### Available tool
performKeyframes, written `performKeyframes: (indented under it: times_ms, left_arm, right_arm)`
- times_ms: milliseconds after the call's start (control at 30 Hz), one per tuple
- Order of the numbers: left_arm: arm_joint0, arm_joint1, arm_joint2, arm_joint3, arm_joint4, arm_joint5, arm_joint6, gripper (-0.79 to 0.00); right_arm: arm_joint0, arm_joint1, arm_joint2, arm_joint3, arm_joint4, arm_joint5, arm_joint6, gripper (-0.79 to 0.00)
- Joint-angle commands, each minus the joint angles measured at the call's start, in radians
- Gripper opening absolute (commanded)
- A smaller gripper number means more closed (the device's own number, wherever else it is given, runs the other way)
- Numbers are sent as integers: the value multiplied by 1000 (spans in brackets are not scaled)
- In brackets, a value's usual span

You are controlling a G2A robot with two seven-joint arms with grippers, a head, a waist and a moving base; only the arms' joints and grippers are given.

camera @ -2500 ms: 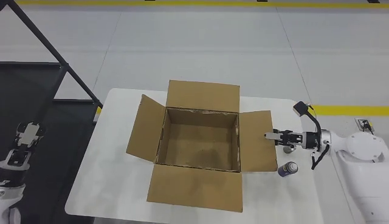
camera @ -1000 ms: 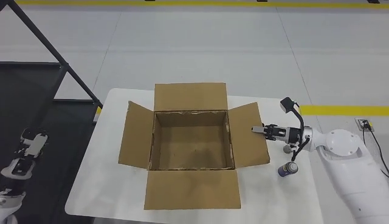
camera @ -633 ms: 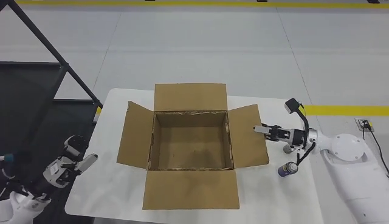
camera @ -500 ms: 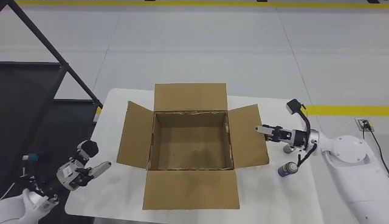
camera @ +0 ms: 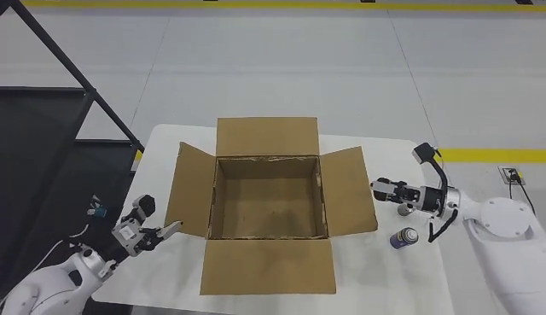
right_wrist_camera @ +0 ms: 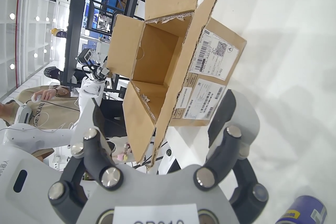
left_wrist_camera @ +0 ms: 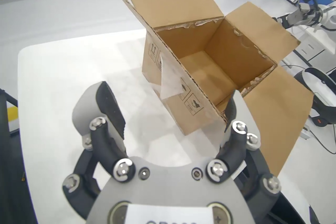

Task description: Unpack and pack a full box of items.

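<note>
Right hand (camera: 376, 187): empty, spread open, just beside the right flap of the brown cardboard box (camera: 266, 136). Left hand (camera: 169, 228): empty, open, just off the left flap. Box: open, mid-counter (camera: 375, 272), nothing inside. Small silver-grey item: nearest the right hand, likely first to pack.

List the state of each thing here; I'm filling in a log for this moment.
Box: open, all four flaps folded out, nothing inside.
Can: upright, apart from the box, not held.
Left gripper: open, empty.
Right gripper: open, empty.
</note>
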Motion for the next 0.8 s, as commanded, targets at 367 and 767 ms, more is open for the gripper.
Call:
performKeyframes:
  times_ms: [367,767]
  left_arm:
    - [-51,7,6,39,-7,47,69,0]
    - [-28,26,-104,53,-354,-27,37,0]
  right_arm:
    - [-50,27,42,-32,-189,-106,-65,0]
    - [-481,70,348,-357,-585,-20,-434,0]
